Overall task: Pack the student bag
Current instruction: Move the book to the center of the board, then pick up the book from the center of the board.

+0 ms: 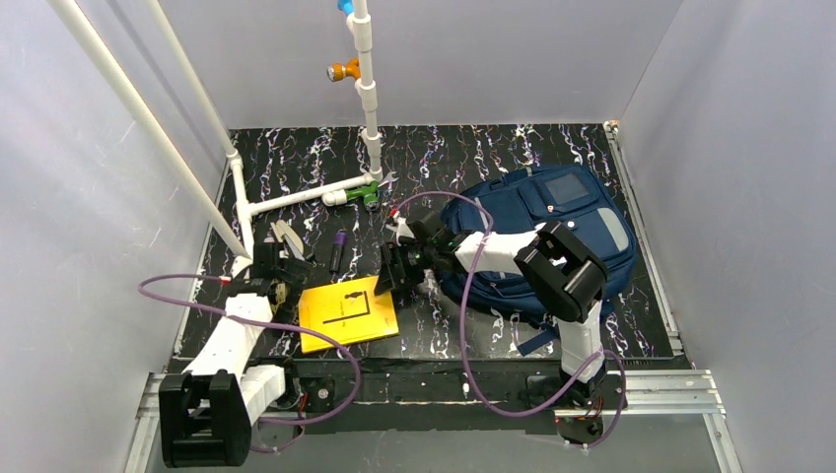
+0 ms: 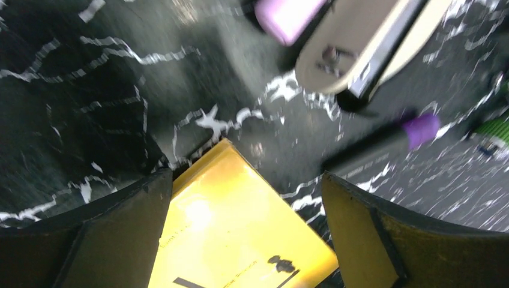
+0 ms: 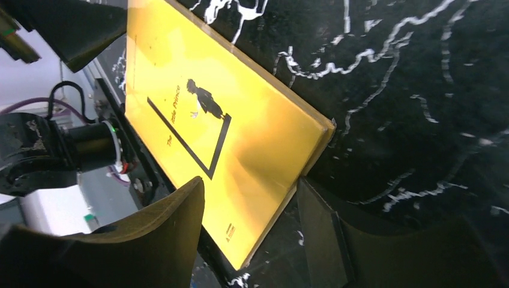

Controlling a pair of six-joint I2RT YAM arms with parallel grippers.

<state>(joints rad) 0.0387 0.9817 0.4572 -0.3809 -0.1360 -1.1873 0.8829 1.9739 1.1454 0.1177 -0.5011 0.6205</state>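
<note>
My left claw [image 2: 245, 180] gapes wide over a yellow Little Prince book [image 2: 228, 240]. My right claw [image 3: 251, 183], open, straddles its edge.

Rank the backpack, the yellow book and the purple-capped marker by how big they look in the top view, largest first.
1. the backpack, clearly largest
2. the yellow book
3. the purple-capped marker, smallest
All three sit at a similar distance from the camera, so the order is safe.
</note>
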